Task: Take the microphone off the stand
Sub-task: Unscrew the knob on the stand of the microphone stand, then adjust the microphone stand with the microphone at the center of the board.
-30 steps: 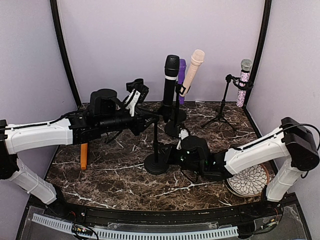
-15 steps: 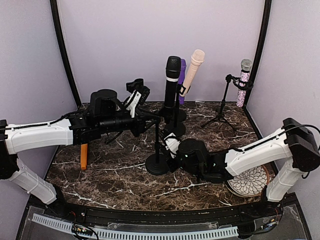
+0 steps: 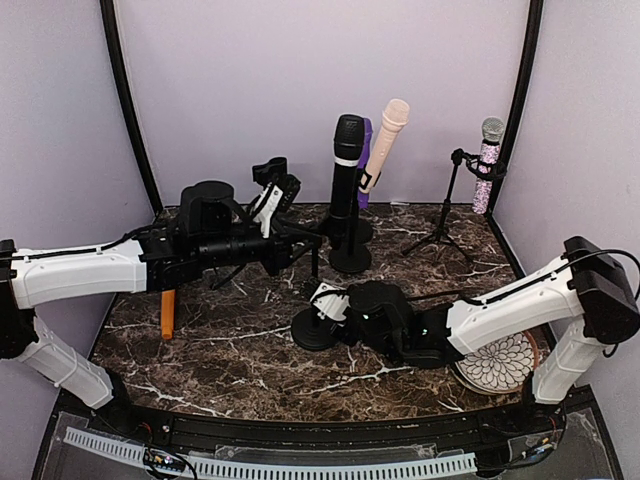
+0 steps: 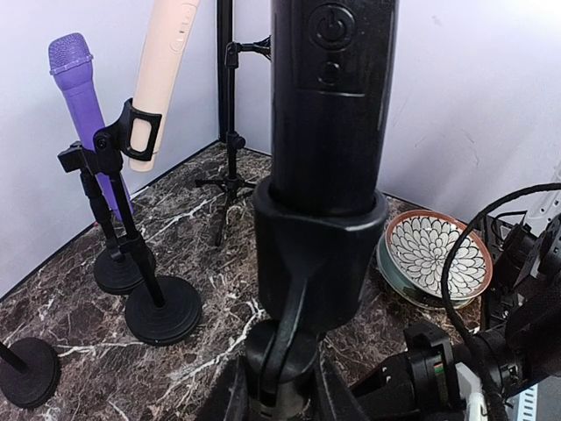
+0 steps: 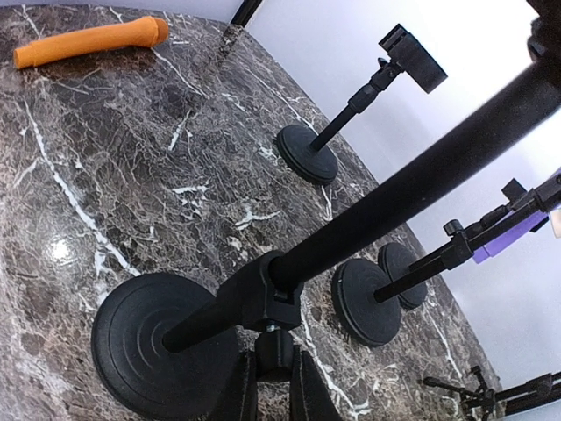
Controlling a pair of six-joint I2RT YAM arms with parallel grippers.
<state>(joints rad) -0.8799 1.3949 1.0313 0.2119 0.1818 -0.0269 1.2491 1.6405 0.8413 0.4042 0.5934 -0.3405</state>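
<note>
Right tool (image 5: 273,355) clamped on the pole (image 5: 394,189) just above its base (image 5: 149,342). Left tool (image 4: 282,396) pinches the clip (image 4: 320,237), mid-bench (image 3: 230,340), black microphone (image 4: 329,96) seated upright in it. Risk: a tight clip may drag pole and base into the neighbouring stands (image 4: 162,320) beyond.

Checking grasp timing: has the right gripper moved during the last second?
Yes. The right gripper has turned almost in place, staying at the stand just above its round base.
</note>
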